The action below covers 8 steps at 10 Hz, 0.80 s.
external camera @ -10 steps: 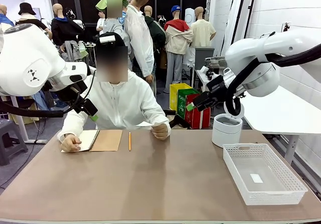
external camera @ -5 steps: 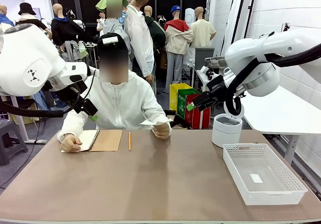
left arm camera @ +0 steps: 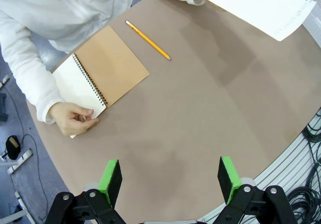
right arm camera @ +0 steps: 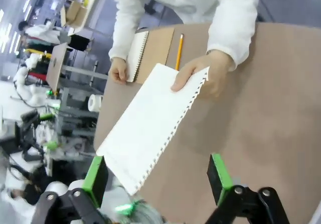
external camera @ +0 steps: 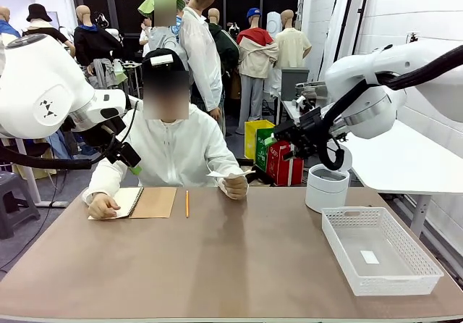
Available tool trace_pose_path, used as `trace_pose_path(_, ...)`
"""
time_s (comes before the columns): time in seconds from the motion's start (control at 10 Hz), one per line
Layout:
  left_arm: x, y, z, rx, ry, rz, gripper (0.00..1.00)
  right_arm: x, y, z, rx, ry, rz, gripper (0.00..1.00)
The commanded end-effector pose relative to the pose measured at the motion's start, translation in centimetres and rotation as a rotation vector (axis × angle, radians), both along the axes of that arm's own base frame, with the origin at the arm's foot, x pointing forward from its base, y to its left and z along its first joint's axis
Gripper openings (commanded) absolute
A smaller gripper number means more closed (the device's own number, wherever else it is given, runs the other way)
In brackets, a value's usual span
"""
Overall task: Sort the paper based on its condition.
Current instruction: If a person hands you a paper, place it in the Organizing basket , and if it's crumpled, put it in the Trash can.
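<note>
Right wrist view: the paper sheet point(right arm camera: 150, 128) is grasped in the person's hand point(right arm camera: 200, 78) above the table point(right arm camera: 261, 133), far side. Handover is judged underway; the wide-open right gripper point(right arm camera: 156, 176) must be brought onto it.

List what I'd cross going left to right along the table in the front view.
Spiral notebook → pencil → held paper sheet → white round container → white mesh basket.
</note>
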<state>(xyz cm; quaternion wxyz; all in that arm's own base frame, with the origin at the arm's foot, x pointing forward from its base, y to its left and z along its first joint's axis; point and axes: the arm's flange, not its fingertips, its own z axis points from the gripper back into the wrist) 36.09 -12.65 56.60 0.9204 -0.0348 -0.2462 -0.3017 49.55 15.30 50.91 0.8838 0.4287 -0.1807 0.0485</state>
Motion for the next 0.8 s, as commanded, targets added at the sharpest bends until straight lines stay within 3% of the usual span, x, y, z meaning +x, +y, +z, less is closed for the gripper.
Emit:
trace_pose_path(0.0,0.0,0.1,0.1,-0.006,-0.001,-0.002,1.0,1.4,0.4,-0.2,0.134,0.136,-0.147,1.0)
trace_pose_path(0.3,0.0,0.1,0.1,-0.006,-0.001,-0.002,1.0,2.5,-0.8,-3.9,0.219,0.374,-0.178,1.0)
trace_pose_path(0.7,0.0,0.1,0.1,-0.006,-0.001,-0.002,1.0,2.2,-1.6,-8.9,0.323,0.574,-0.169,1.0)
